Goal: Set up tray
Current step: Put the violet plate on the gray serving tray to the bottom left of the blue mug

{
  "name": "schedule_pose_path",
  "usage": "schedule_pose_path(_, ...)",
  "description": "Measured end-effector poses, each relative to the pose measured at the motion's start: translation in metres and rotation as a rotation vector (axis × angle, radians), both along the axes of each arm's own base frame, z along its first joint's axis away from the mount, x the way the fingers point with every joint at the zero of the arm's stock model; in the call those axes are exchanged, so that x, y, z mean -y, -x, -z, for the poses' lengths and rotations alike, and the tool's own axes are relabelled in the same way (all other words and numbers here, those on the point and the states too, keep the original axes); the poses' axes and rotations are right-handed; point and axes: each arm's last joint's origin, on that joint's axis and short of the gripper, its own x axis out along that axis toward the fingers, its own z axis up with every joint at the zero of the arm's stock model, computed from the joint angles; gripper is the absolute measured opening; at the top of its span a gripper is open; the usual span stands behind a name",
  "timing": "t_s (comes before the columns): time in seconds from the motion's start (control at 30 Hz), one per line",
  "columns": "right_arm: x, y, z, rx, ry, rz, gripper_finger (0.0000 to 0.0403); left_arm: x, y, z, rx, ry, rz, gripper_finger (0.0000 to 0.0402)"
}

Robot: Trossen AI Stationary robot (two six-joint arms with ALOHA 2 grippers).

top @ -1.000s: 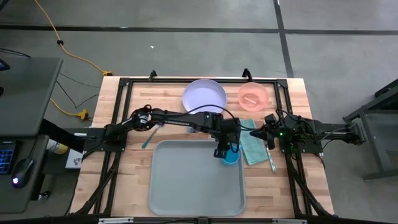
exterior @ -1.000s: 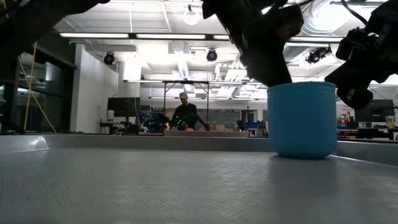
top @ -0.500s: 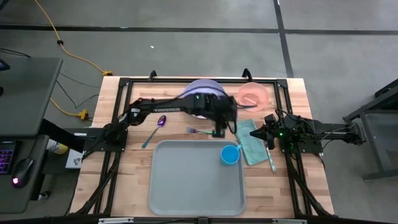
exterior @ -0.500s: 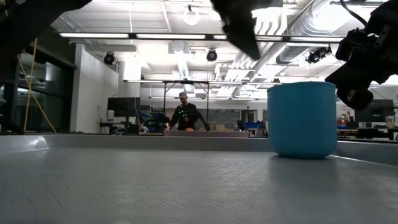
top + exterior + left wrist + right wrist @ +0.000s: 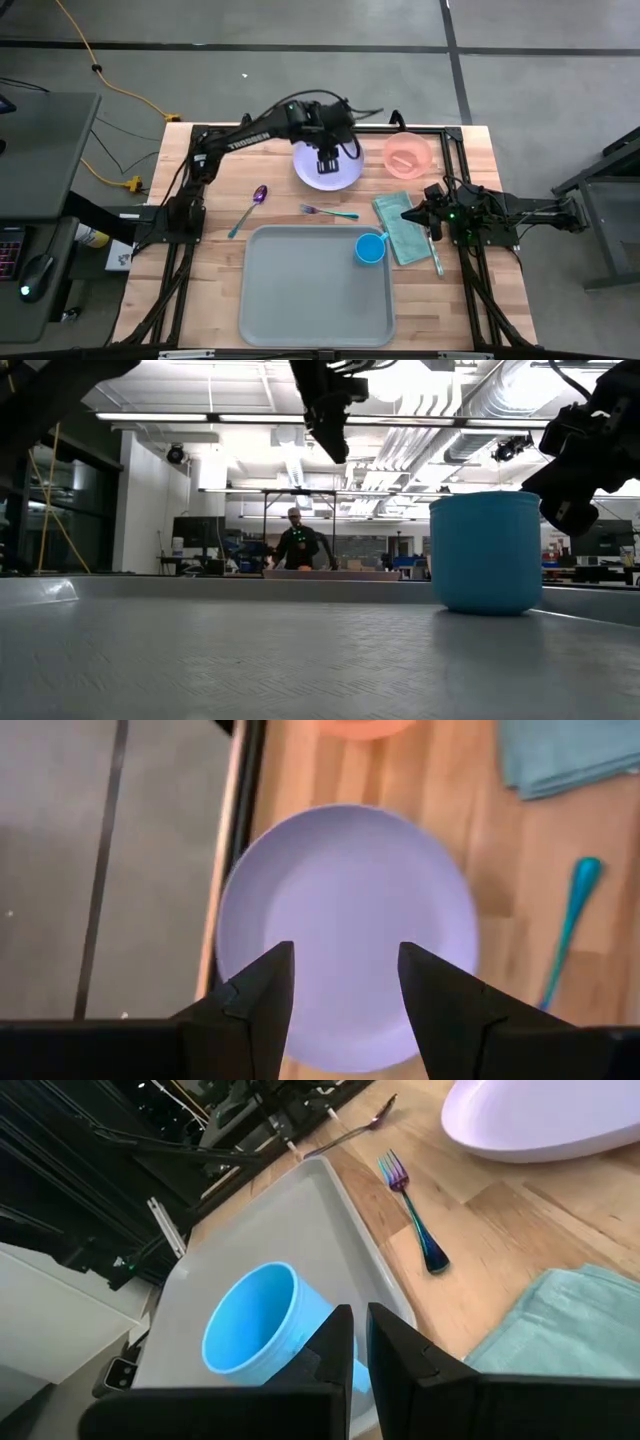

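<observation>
The grey-blue tray (image 5: 300, 290) lies at the table's near middle. A blue cup (image 5: 370, 249) stands upright on its base in the tray's far right corner (image 5: 270, 1220). At the far middle a lavender plate (image 5: 345, 880) lies flat on the wood. My left gripper (image 5: 327, 160) hangs above it, open and pointing steeply down, with nothing between its fingers (image 5: 265, 990). My right gripper (image 5: 360, 1325) waits shut at the table's right side, over the teal cloth (image 5: 405, 235) and just short of the cup (image 5: 255, 1330).
A pink bowl (image 5: 407, 155) stands right of the plate. A fork (image 5: 330, 211) and a spoon (image 5: 250, 205) lie on the wood between plate and tray. A knife (image 5: 437, 255) lies beside the cloth. A person works far back in the room (image 5: 298, 545).
My left gripper has risen away from the blue cup and swung toward the table's far edge, ending above the lavender plate and tipped more steeply down. The cup stays upright on the tray where it was.
</observation>
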Motion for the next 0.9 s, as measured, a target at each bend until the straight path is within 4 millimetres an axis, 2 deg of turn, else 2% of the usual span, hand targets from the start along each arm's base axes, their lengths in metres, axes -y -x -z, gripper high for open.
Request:
schedule_pose_path(0.23, 0.000, -0.002, -0.008, 0.089, 0.007, 0.002, 0.0012, -0.024, 0.011, 0.001, -0.034, 0.002, -0.027, 0.0211)
schedule_pose_path(0.4, 0.001, 0.001, -0.033, 0.159, 0.090, 0.035, 0.0012, -0.036, 0.016, 0.002, -0.041, 0.005, -0.051, 0.0211)
schedule_pose_path(0.53, 0.004, 0.012, -0.066, 0.132, 0.190, 0.130, 0.0012, -0.043, 0.025, -0.005, -0.044, -0.005, -0.040, 0.0211)
schedule_pose_path(0.73, 0.009, 0.030, -0.133, 0.014, 0.353, 0.270, 0.0012, -0.054, 0.035, -0.007, -0.066, -0.010, -0.037, 0.0211)
schedule_pose_path(0.9, 0.012, 0.027, -0.189, -0.095, 0.447, 0.332, 0.0012, -0.063, 0.051, -0.023, -0.034, -0.024, -0.028, 0.0211)
